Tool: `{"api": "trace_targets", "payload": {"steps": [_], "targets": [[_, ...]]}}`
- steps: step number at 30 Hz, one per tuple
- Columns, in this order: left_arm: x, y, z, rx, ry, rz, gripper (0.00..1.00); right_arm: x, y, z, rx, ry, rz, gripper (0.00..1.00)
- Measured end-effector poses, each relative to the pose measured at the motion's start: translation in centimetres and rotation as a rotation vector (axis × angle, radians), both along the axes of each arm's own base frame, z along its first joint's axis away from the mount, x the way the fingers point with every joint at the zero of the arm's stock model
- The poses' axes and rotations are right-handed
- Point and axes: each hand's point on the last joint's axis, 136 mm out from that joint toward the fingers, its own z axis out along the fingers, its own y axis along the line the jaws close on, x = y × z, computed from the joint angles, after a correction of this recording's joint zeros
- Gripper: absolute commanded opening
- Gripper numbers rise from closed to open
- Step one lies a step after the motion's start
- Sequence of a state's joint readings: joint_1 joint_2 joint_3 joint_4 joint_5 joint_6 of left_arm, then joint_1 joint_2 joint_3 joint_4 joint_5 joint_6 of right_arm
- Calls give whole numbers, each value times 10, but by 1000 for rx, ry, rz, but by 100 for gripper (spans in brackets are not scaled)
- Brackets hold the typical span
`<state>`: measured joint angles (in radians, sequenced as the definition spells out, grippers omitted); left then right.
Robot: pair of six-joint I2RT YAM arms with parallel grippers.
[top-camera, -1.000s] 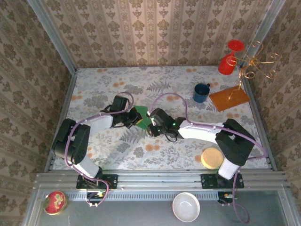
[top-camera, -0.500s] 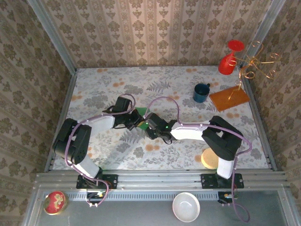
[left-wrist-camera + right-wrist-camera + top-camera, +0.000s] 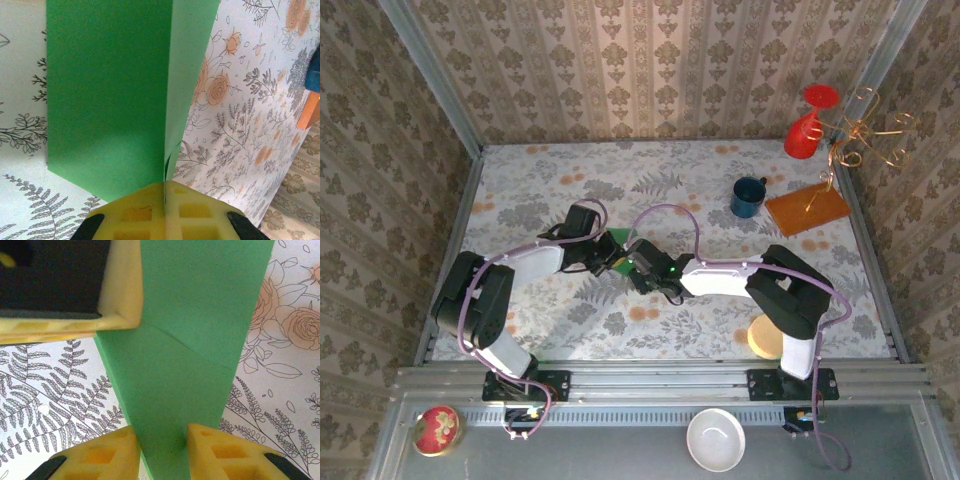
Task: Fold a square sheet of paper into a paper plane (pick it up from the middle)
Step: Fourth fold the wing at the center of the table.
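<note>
Right gripper (image 3: 162, 437) has come down, jaws narrowed astride the paper (image 3: 107, 100) at the middle of the table (image 3: 720, 170), grip unclear, while left gripper (image 3: 165, 192) stays pinched on its fold.

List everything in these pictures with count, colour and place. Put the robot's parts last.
sheet of paper: one, bright green, partly folded, mid-table between the grippers
mug: one, blue, far right
board: one, orange-brown, right of the mug
wire stand: one, gold, above the board
glass: one, red, at the wire stand
disc: one, tan, by the right arm's base
bowl: one, white, near ledge
round tin: one, red, near ledge, left
table: one, pale floral cover
left gripper: one, yellow pads, shut on the paper
right gripper: one, yellow fingers apart, paper between them
</note>
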<state>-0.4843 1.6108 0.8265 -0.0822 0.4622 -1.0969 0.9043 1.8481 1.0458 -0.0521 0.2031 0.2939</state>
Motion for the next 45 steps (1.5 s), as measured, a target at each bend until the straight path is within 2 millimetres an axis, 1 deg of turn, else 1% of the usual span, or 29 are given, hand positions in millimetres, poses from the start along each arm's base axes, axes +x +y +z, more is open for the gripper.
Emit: {"api": "trace_targets", "payload": {"steps": [12, 17, 23, 30, 39, 42, 45], "targets": [[0, 0, -1, 1, 2, 0, 7, 0, -2, -2, -10, -3, -3, 29], [1, -1, -3, 4, 8, 0, 7, -1, -4, -4, -18, -2, -4, 30], [3, -2, 0, 1, 2, 0, 7, -1, -8, -7, -31, -4, -7, 29], [3, -2, 0, 1, 2, 0, 7, -2, -10, -9, -41, -3, -6, 21], [2, -1, -1, 4, 8, 1, 15, -3, -12, -11, -45, -1, -5, 17], [2, 2, -2, 10, 17, 7, 22, -5, -14, -13, -53, 4, -3, 17], [5, 13, -4, 25, 24, 28, 30, -7, -16, -16, -58, 9, -2, 17]]}}
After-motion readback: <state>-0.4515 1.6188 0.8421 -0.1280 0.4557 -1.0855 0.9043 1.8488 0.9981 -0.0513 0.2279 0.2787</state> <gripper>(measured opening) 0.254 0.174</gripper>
